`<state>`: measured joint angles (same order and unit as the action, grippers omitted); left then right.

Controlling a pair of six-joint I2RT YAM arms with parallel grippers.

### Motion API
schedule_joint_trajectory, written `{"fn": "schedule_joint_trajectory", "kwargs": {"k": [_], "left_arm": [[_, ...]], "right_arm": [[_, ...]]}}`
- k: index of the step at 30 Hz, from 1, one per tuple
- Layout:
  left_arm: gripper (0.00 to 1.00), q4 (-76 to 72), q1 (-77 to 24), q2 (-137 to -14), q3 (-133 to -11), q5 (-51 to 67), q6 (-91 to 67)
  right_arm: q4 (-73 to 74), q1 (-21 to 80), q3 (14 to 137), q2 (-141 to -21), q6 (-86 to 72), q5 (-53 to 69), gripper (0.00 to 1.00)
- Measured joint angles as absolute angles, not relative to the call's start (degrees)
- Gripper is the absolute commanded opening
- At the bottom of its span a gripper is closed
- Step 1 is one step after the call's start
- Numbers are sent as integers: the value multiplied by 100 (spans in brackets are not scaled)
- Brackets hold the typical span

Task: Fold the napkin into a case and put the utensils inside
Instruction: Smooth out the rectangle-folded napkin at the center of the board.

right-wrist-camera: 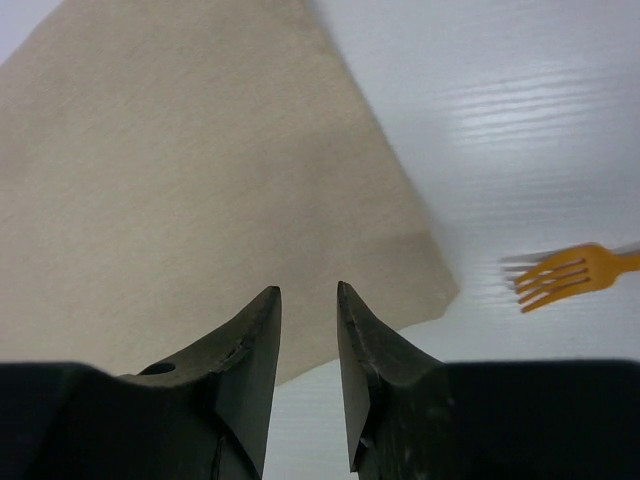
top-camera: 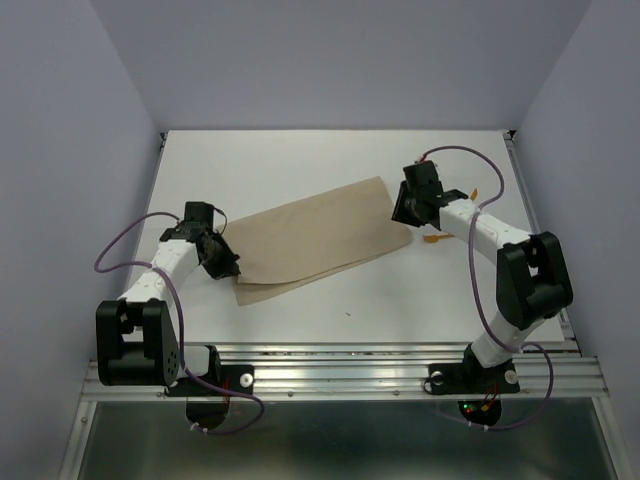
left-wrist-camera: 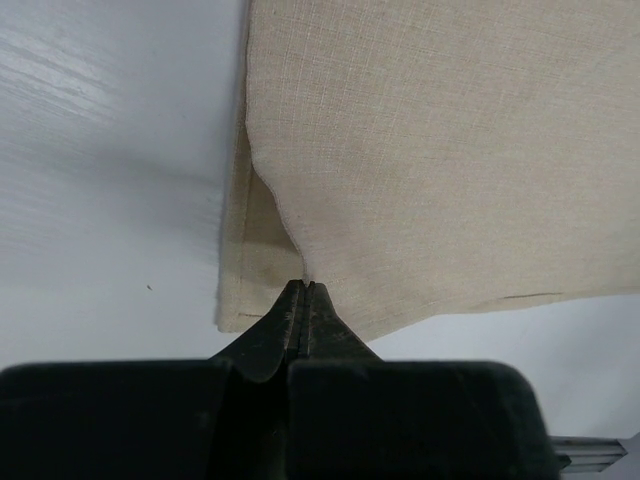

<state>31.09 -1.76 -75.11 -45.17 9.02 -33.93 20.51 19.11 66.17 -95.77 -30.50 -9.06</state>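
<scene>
The tan-beige napkin [top-camera: 320,240] lies folded in two layers as a long slanted band across the middle of the table. My left gripper [top-camera: 225,262] is at its near left end; in the left wrist view the gripper [left-wrist-camera: 305,285] is shut on the edge of the napkin's upper layer [left-wrist-camera: 430,150], which rises off the lower layer there. My right gripper [top-camera: 405,212] is open and empty just above the napkin's far right end [right-wrist-camera: 180,170], as the right wrist view [right-wrist-camera: 308,290] shows. An orange fork [right-wrist-camera: 575,275] lies on the table to the right of that corner. Orange bits [top-camera: 435,238] show by the right arm.
The white table [top-camera: 330,160] has grey walls on three sides and a metal rail [top-camera: 340,365] along its near edge. Purple cables [top-camera: 125,245] loop beside both arms.
</scene>
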Motion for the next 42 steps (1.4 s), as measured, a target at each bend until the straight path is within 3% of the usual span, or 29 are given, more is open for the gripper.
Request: {"fn": "schedule_joint_trajectory", "kwargs": {"k": [11,34,42], "left_arm": [[0,3435,-176,-7406,-5068,1153,-3317],[0,3870,-176,-7067,-5592,1706,-3175],[0,3854,-176,-6796,-5249,1883,-3142]], "right_arm": [[1870,2268,6897,-10790,-3212,-401,33],[1833,2257,7166,-11002,-3500,-478,34],[1839,2257,7175,-11002,-3498,-552,34]]}}
